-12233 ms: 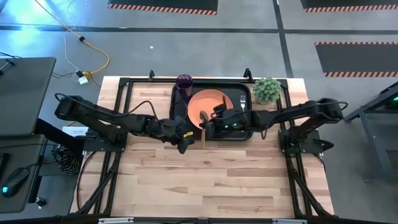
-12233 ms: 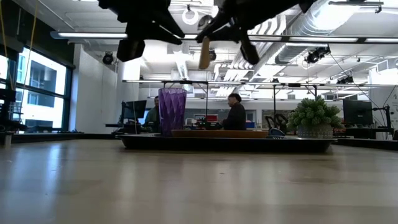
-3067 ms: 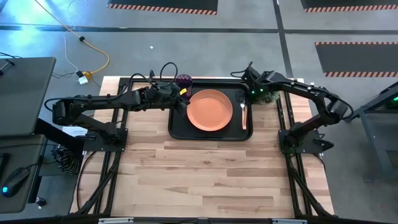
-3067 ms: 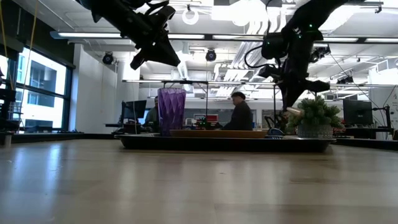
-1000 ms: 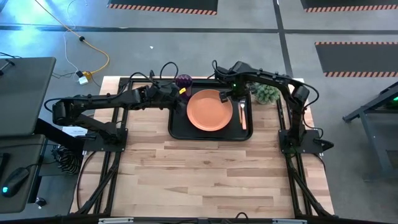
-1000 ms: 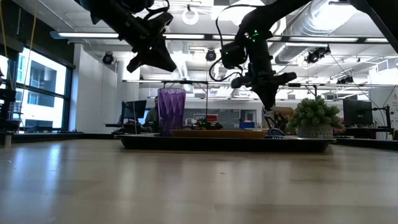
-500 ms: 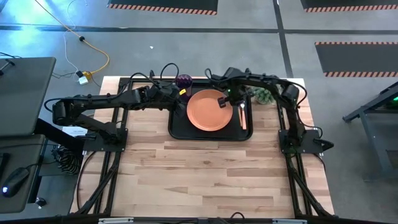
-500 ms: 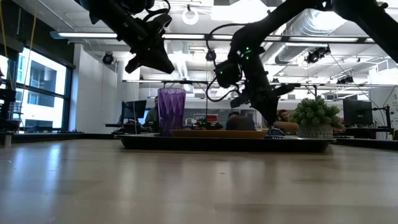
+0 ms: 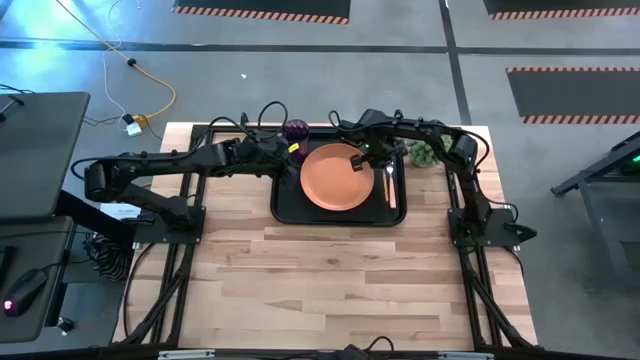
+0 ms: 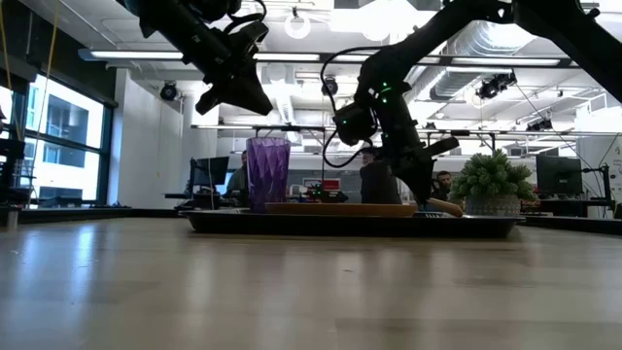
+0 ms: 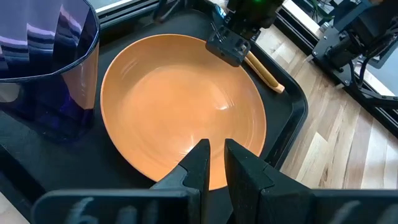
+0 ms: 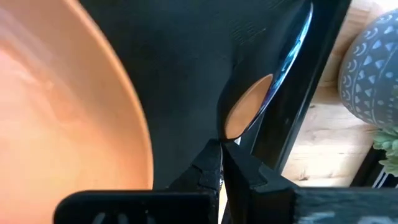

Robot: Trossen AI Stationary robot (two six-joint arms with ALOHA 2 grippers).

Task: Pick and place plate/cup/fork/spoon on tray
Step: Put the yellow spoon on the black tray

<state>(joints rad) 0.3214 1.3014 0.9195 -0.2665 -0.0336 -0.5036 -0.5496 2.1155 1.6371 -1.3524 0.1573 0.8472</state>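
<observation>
The black tray (image 9: 285, 205) lies at the table's far middle. On it rest the orange plate (image 9: 335, 178) and, at its far left corner, the upright purple cup (image 9: 296, 130). The spoon lies along the tray's right side, its orange handle (image 9: 391, 190) toward the near edge and its silver bowl (image 12: 249, 109) by the rim. I cannot make out the fork. My right gripper (image 12: 221, 152) is shut and low over the tray between plate and spoon, its tips at the bowl's edge. My left gripper (image 11: 216, 152) hovers above the plate's left rim beside the cup, open only by a narrow gap and empty. My right gripper has its shut fingertips (image 12: 214, 155) right at the edge of the spoon's bowl (image 12: 233, 127), slanting down from above. I cannot tell whether they touch it. In the low view one orange handle end (image 10: 449, 206) shows just above the tray's rim.
A small potted plant (image 9: 428, 150) stands just off the tray's far right corner, close to my right arm. Bare wooden table (image 9: 340, 290) stretches from the tray to the near edge. People stand in the room behind the table.
My right gripper has come down toward the tray and a little toward the table's right, ending low beside the plate's right rim at the spoon. It has opened and shut again.
</observation>
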